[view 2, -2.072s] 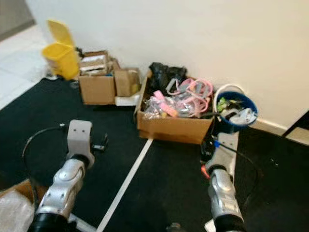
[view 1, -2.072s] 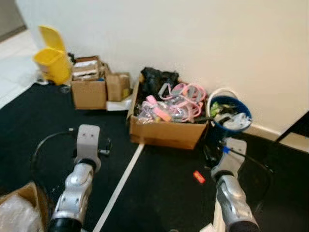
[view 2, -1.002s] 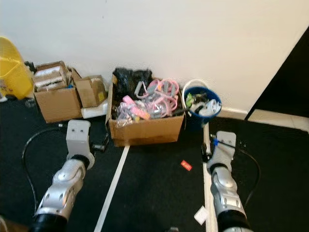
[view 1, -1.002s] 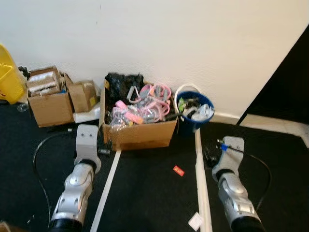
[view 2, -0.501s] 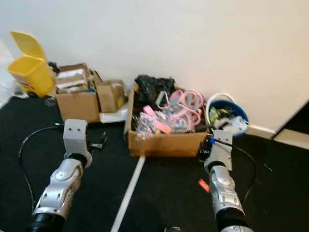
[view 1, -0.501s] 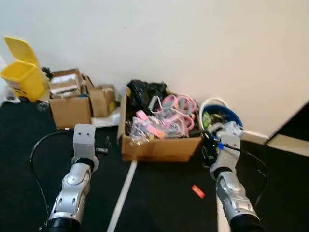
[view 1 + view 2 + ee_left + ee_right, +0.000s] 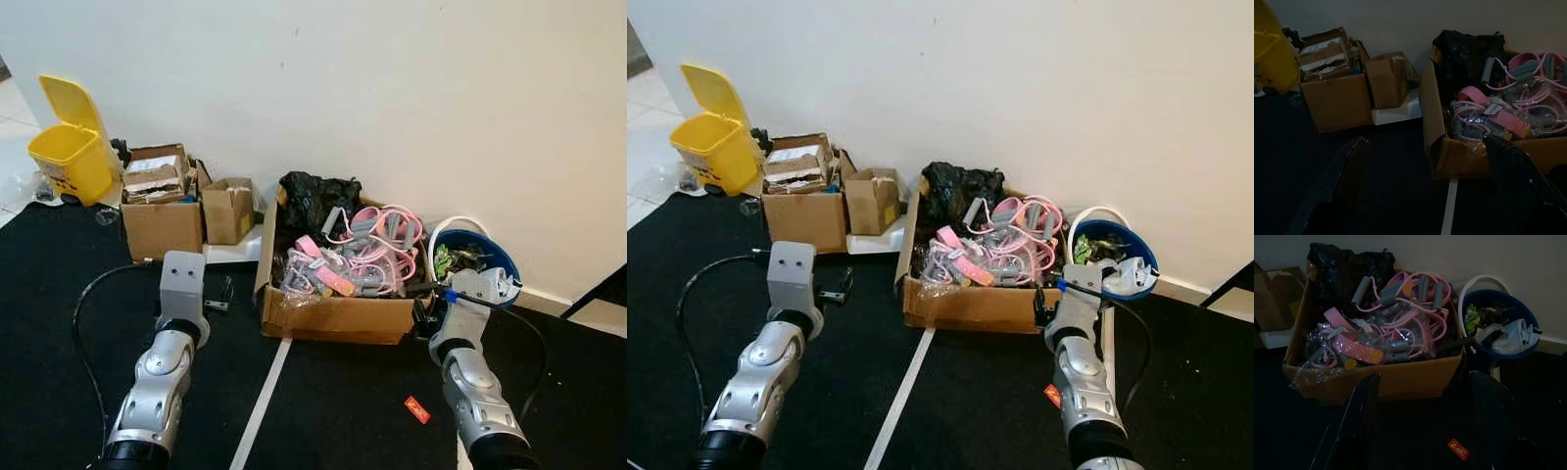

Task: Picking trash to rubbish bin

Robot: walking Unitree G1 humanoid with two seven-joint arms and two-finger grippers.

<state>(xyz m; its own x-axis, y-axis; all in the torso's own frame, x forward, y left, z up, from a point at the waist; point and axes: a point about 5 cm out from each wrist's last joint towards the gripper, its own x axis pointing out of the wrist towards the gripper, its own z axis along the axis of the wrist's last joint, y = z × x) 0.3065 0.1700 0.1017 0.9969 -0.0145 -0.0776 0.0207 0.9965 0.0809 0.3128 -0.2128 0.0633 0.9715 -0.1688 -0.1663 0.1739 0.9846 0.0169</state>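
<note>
Trash (image 7: 417, 409), a small red scrap, is lying on the black floor (image 7: 343, 411) beside the right arm. Both arms are reaching forward, left end effector (image 7: 1425, 196) and right end effector (image 7: 1422, 426) both spread, grasping nothing.

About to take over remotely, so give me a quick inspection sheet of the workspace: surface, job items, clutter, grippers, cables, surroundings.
Surface: black floor mat with a white tape line.
Job's things: small red scrap on the mat; blue bucket holding rubbish; yellow bin, lid up.
Clutter: big cardboard box of pink bands; two smaller boxes.
Grippers: left gripper open, empty; right gripper open, empty, near the scrap.
Cables: black cable looping off the left arm.
Surroundings: white wall.
</note>
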